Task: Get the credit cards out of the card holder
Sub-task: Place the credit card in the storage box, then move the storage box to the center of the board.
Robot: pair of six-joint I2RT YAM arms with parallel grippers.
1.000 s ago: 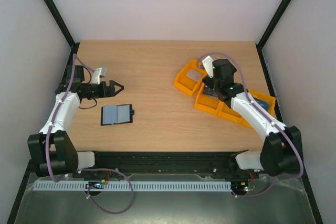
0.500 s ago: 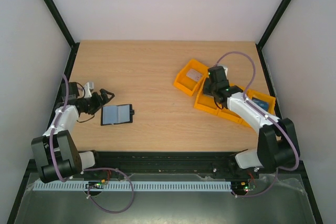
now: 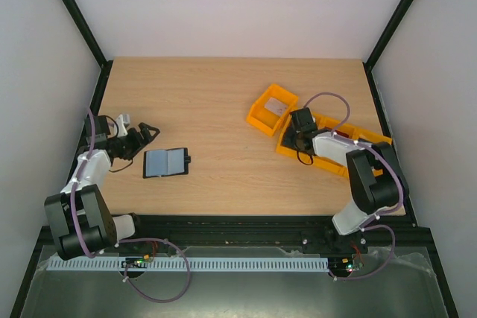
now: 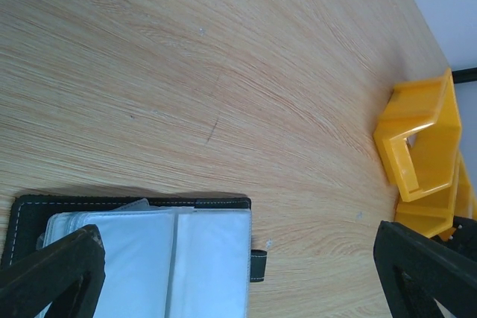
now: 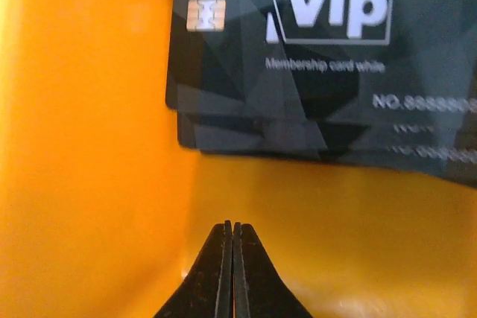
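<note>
Black, stitched in white along its edge, the holder (image 3: 165, 162) lies open and flat at the left of the wood-grain table (image 3: 223, 87). Inside it are two pale blue-grey clear pockets (image 4: 149, 255), smooth and faintly glossy. A short black tab (image 4: 257, 266) sticks out from its right side. Whether any card sits in the pockets cannot be told.

The left gripper (image 3: 147, 133) hangs just beyond the holder's far left corner without touching it. Its two blunt black fingers (image 4: 52, 277) are spread wide with nothing between them.

At the right the plastic is glossy orange. A lone tray (image 3: 273, 109), boxy with a cut-away front, stands turned at an angle and holds a pale flat rectangle. Just beside it is a row of trays (image 3: 286, 147) of the same make.

The right gripper (image 5: 232, 227) reaches down into the left end of that row. Its thin tapered fingers are pressed tight together, tip to tip, and grip nothing.

Just past the tips, on the smooth orange floor, lie the cards (image 5: 320, 65). There are at least two, thin black rectangles with rounded corners, stacked slightly askew. The top one has a dark faceted pattern, a gold chip near one corner, "Vip" in white inside a frame, and smaller pale lines of print. The fingertips are clear of the cards; whether they touch the tray floor cannot be told.
</note>
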